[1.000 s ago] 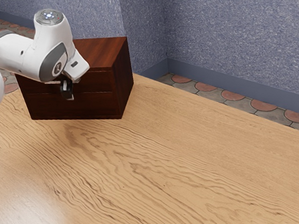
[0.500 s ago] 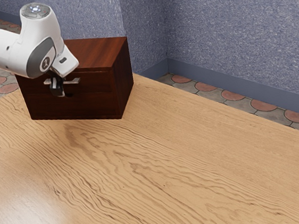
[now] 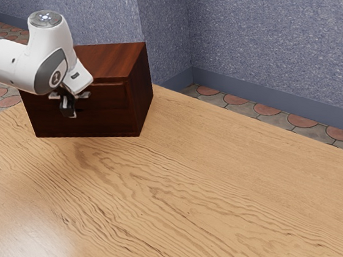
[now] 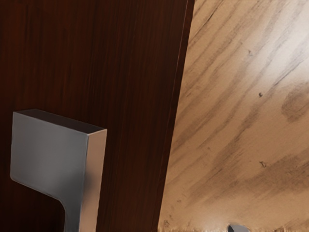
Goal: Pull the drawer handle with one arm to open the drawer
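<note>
A dark wooden cabinet [image 3: 110, 97] stands on the table at the exterior view's left, its drawer front facing the arm. The silver handle [image 3: 84, 94] crosses the drawer front, and the drawer looks slightly open. My black gripper [image 3: 68, 106] hangs right at the handle and covers its middle. In the wrist view the handle [image 4: 53, 159] looms close against the dark drawer front [image 4: 96, 58]. One fingertip [image 4: 236, 227] peeks in over the table, well apart from the handle, so the gripper reads as open.
The light wooden table [image 3: 214, 188] stretches bare to the exterior view's right and front. Blue-grey walls [image 3: 261, 33] and a tiled floor [image 3: 301, 120] lie behind it. The white arm [image 3: 19, 63] reaches in from the left edge.
My hand moved a little left at the handle's level, then edged slightly right. The cabinet has stayed put and the drawer front has come out slightly.
</note>
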